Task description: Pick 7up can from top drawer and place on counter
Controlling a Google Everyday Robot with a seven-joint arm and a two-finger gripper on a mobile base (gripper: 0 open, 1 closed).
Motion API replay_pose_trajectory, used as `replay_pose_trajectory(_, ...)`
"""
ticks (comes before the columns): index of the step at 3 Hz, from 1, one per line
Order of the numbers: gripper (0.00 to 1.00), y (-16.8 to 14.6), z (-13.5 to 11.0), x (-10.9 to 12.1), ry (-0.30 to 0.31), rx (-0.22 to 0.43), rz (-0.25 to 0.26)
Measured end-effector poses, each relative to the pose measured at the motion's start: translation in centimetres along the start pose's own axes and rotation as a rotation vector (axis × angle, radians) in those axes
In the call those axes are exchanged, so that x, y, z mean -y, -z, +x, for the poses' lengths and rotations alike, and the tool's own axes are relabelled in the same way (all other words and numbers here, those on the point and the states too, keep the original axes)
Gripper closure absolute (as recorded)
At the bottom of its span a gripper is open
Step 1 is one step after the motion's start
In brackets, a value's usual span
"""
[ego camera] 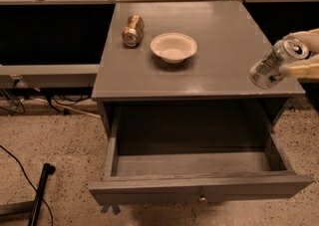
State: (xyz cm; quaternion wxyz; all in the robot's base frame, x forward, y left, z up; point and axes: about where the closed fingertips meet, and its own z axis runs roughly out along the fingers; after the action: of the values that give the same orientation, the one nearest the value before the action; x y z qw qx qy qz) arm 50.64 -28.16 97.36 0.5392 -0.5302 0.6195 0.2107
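The cream gripper (293, 55) at the counter's (224, 31) front-right corner is closed around the tilted, shiny cylindrical 7up can (269, 65); the flat-fronted grey wooden top drawer (199, 188) stands pulled out below

Grey bench (224, 31); on it a cream-white bowl (173, 47), and left of the bowl a copper-gold can (133, 30). Far right of the bowl, the cream gripper (298, 56) clasps the silver-grey 7up can (264, 70), which has green and dark markings. Grey top drawer (199, 190); speckled beige floor (60, 140).
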Motion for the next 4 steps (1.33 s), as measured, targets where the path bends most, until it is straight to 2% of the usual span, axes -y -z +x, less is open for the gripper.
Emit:
replay_pose_trajectory(1,1.00,-1.6,-2.3,2.4,-0.042,0.013,-0.094)
replay_pose_trajectory(2,1.00,-5.7,-2.2,5.2,-0.164,-0.021,-0.143)
replay_pose_trajectory(3,1.00,-10.2,-1.6,7.4,-0.248,-0.119,-0.150)
replay_pose_trajectory(4,1.00,-13.4,0.2,8.6,-0.309,-0.212,-0.132)
